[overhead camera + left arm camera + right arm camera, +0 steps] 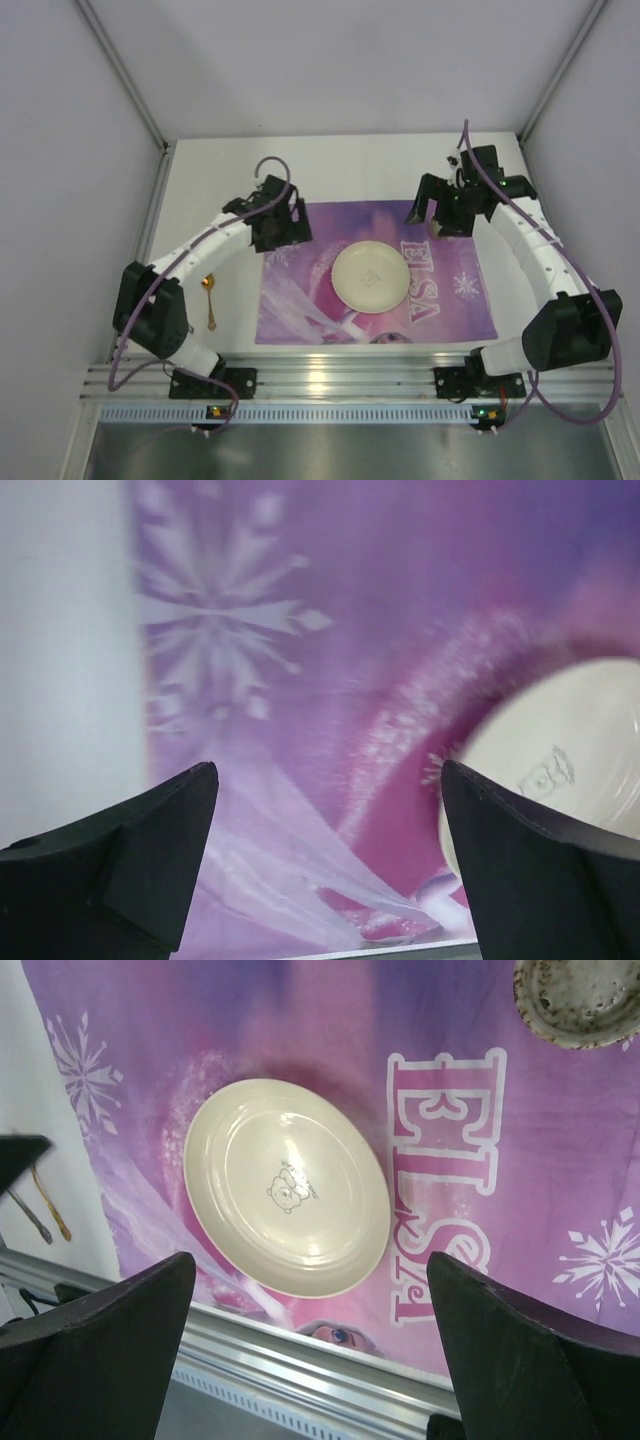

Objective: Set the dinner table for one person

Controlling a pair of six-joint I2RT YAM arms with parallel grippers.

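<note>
The white dinner table [215,185] carries a purple ELSA placemat [450,300]. A cream plate [370,277] with a small bear print lies on the mat's middle. A gold spoon [209,298] lies on the bare table left of the mat. My left gripper [282,226] hovers open and empty over the mat's far left corner; its wrist view shows the mat [300,630] and the plate's edge [565,745]. My right gripper [440,214] hovers open and empty over the mat's far right corner; its wrist view shows the plate [287,1188] and spoon [50,1205].
A round whitish speckled dish [578,998] sits on the mat beyond the "E", hidden under the right gripper in the top view. The ribbed aluminium rail [350,375] runs along the near edge. Grey walls enclose the left, far and right sides.
</note>
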